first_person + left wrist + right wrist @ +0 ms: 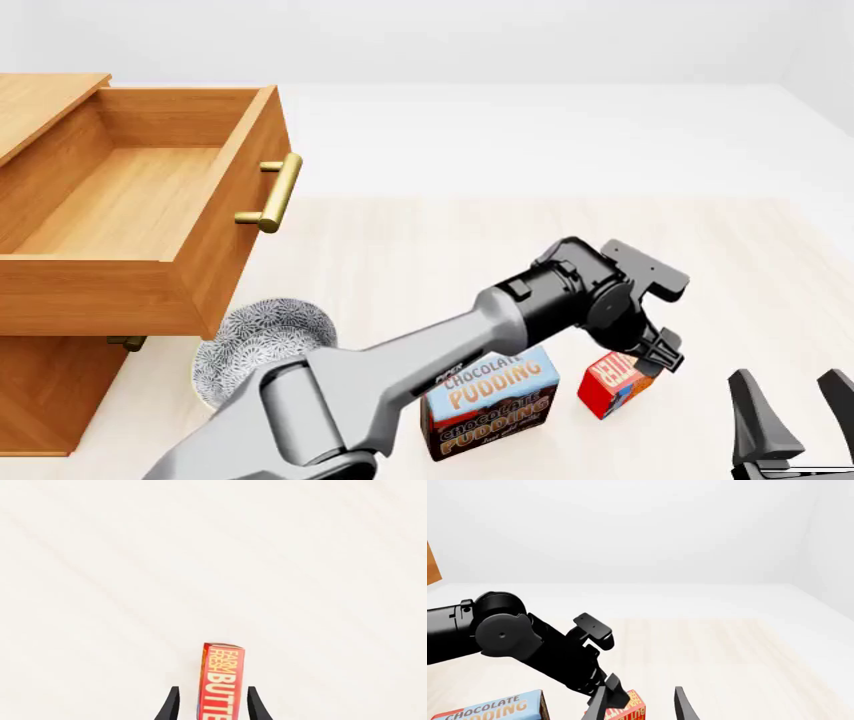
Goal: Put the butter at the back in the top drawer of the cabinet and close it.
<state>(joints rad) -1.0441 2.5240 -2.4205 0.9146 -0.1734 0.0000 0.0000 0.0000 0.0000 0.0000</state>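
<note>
Reaching across from the left of the desk: left arm (400, 370), stretched low over the near edge, its left gripper (638, 362) down at the butter (615, 381). Seen along the fingers in the left wrist view, butter (222, 680) standing on edge between the two dark fingers (169, 706), a visible gap on either side, so parted a little wider than the box and not clamped. Butter resting on the desk (441, 250) toward the near right corner, tilted slightly, just right of the Chocolate Pudding box (490, 402), which stands upright near the front edge. Right gripper (787, 410) low at the near right corner, fingers spread wide, nothing between them, close to the butter but apart from it. At the left edge, the cabinet (47, 400), with the top drawer (160, 200) pulled well out, bare inside, brass handle (274, 193) facing right. Patterned bowl (260, 345) on the desk just beside the cabinet, partly under the open drawer and partly behind the left arm.
</note>
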